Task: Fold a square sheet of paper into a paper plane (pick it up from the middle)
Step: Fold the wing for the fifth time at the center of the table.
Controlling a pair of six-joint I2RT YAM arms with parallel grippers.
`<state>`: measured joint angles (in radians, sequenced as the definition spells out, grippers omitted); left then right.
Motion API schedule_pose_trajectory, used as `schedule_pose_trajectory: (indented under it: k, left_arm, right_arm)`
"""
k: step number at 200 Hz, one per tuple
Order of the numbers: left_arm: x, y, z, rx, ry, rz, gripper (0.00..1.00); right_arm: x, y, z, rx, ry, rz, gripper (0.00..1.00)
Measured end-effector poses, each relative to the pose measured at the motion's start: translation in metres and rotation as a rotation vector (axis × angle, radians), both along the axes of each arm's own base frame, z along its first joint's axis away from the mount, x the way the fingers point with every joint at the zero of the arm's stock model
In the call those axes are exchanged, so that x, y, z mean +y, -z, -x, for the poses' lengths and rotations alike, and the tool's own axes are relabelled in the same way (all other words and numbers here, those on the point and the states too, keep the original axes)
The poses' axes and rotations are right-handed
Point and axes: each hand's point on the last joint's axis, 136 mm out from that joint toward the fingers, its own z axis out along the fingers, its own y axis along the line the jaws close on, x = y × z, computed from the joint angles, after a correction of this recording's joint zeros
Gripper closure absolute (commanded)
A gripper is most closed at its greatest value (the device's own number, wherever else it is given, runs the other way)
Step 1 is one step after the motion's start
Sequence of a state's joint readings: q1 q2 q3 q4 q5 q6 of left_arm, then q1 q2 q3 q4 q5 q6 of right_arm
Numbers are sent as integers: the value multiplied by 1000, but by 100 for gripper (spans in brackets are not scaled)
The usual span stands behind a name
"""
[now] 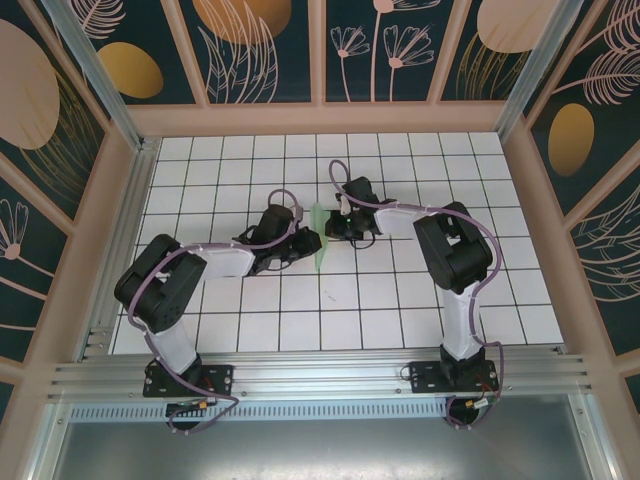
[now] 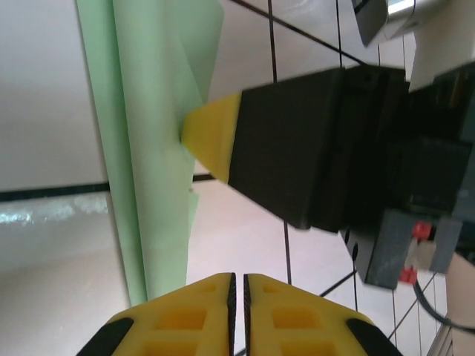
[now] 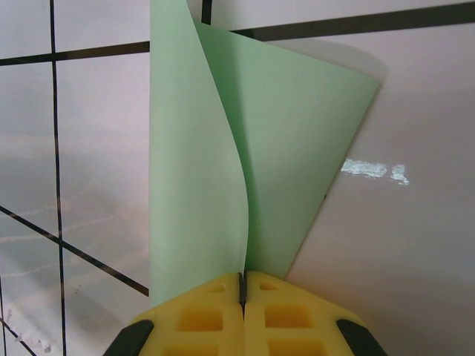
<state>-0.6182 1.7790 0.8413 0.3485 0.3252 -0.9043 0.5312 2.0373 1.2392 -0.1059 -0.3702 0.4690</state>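
Observation:
The pale mint-green sheet of paper [image 1: 319, 243] is folded into a slim upright shape with a centre crease, much like a paper plane, and stands between my two grippers at mid-table. My right gripper [image 1: 336, 228] is shut on its lower edge. In the right wrist view the paper [image 3: 200, 170] rises in two flaps out of the shut right gripper [image 3: 242, 280]. My left gripper [image 1: 308, 241] sits just left of the paper. In the left wrist view my left gripper [image 2: 237, 285] is open by a thin slit with nothing in it, the paper [image 2: 148, 148] lying to its left. The right gripper's yellow fingertip [image 2: 211, 133] touches the fold.
A white gridded table [image 1: 400, 300] is fenced by a wooden frame [image 1: 130, 200] with patterned panels. An aluminium rail [image 1: 320, 375] runs along the near edge, where both arm bases are bolted.

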Motion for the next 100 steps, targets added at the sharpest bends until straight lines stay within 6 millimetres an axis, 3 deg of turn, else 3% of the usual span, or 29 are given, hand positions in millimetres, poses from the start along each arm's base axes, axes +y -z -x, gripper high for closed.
schedule_pose_trajectory:
  k: [55, 100]
  left_arm:
    - [-3, 28, -8, 41, -10, -40, 91]
    - [-2, 32, -8, 49, -9, -46, 91]
  right_arm:
    - [0, 0, 0, 0, 0, 0, 100]
    - [0, 0, 0, 0, 0, 0, 100]
